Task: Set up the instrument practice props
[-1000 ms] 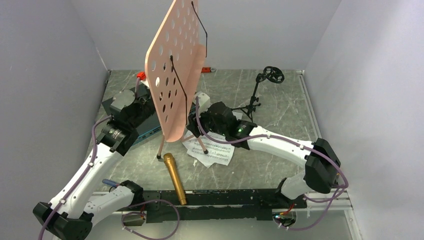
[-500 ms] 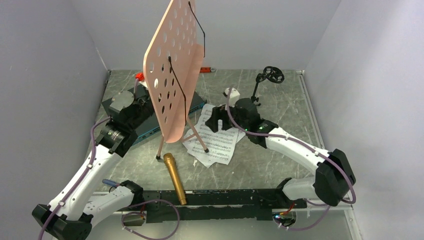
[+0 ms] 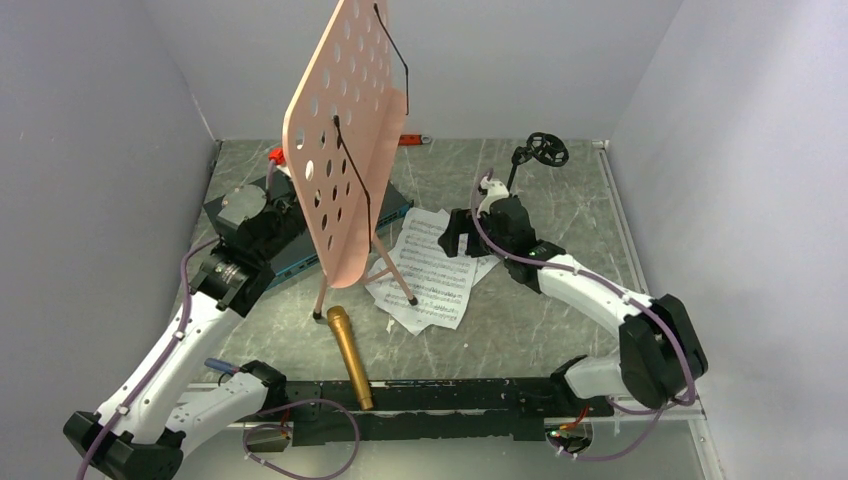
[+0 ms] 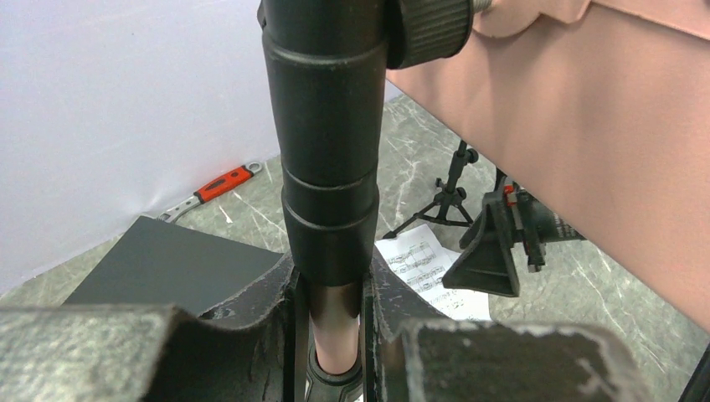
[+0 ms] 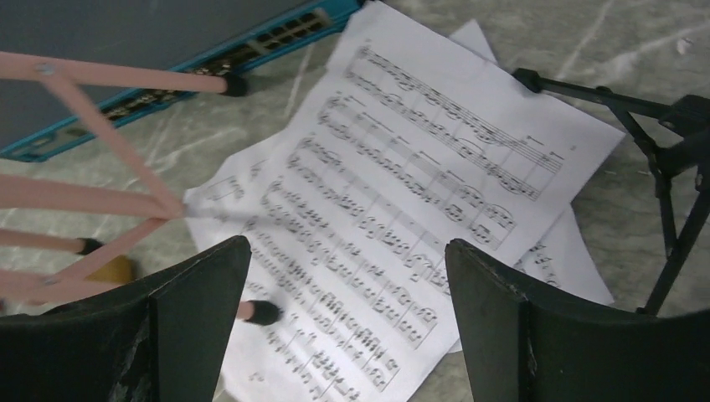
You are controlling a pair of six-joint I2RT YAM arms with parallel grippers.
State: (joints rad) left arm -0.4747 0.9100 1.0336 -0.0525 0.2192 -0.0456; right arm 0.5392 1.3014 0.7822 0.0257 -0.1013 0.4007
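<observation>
The pink perforated music stand (image 3: 345,130) stands on its tripod legs (image 3: 395,275), tilted. My left gripper (image 4: 331,314) is shut on the stand's pole (image 4: 328,126), behind the plate in the top view. Two white sheet-music pages (image 3: 435,270) lie overlapped on the table; one stand foot rests on them. My right gripper (image 3: 458,238) is open and empty, hovering over the pages (image 5: 402,193). The gold microphone (image 3: 348,355) lies near the front edge. The small black tripod mic stand (image 3: 520,175) stands upright behind the right gripper and also shows in the right wrist view (image 5: 670,193).
A dark flat panel with a teal edge (image 3: 290,250) lies under the left arm. A red-handled tool (image 3: 410,139) lies by the back wall, with another red item (image 3: 281,153) at the back left. Grey walls close in on three sides.
My right gripper has pulled away from the stand's legs, back and to the right, over the pages toward the mic stand. The pink stand has leaned slightly left.
</observation>
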